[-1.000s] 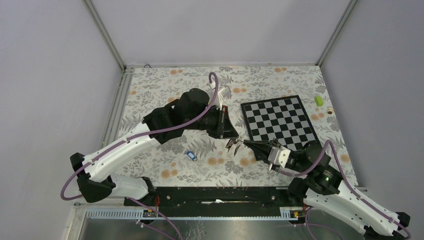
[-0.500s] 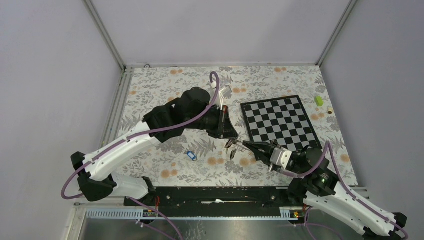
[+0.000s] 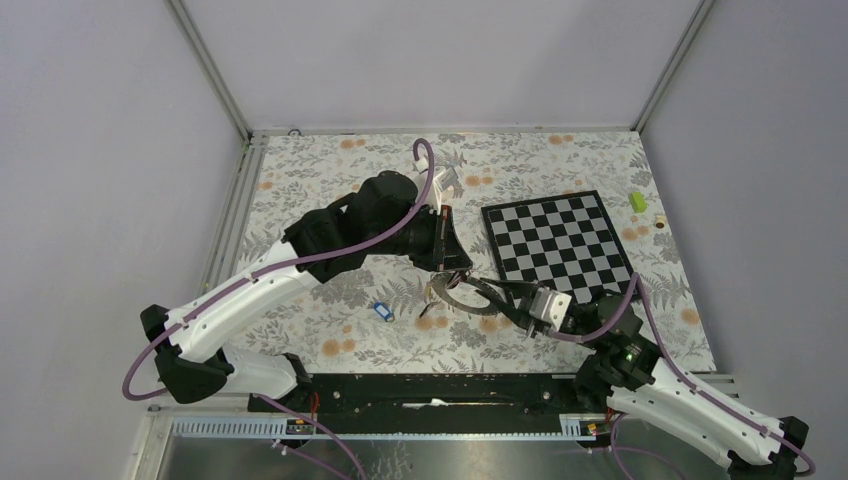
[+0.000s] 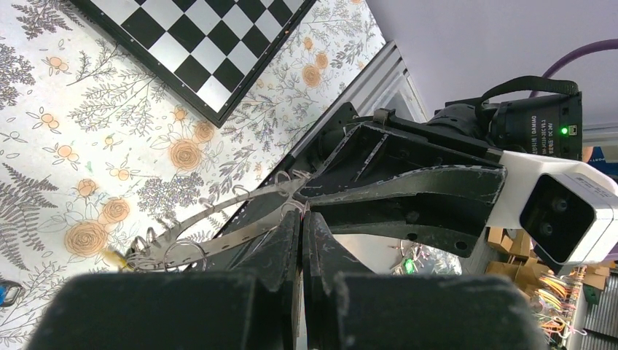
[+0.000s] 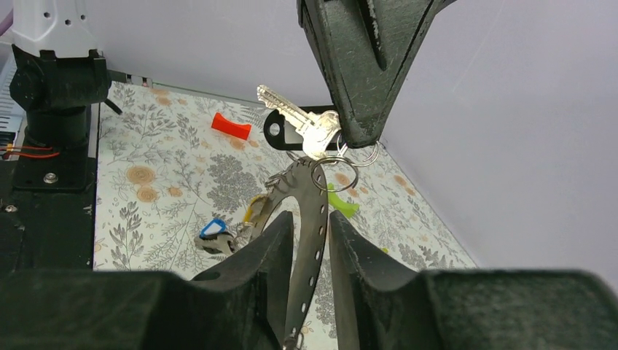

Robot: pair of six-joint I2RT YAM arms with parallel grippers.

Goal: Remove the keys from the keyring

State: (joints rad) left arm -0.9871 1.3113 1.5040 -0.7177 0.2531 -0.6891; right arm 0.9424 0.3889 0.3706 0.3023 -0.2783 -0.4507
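Left gripper (image 4: 302, 222) pinches the keyring (image 5: 302, 182) aloft so your right gripper (image 5: 310, 219), narrowly parted around it, can work keys (image 5: 299, 117) free.

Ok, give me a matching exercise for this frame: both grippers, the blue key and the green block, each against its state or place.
1 left gripper
2 right gripper
3 blue key
4 green block

a loose on the cloth
b jaws apart, astride the keyring
c beside the chessboard
d shut on the keyring

Pairs: 1-d, 2-b, 3-a, 4-c
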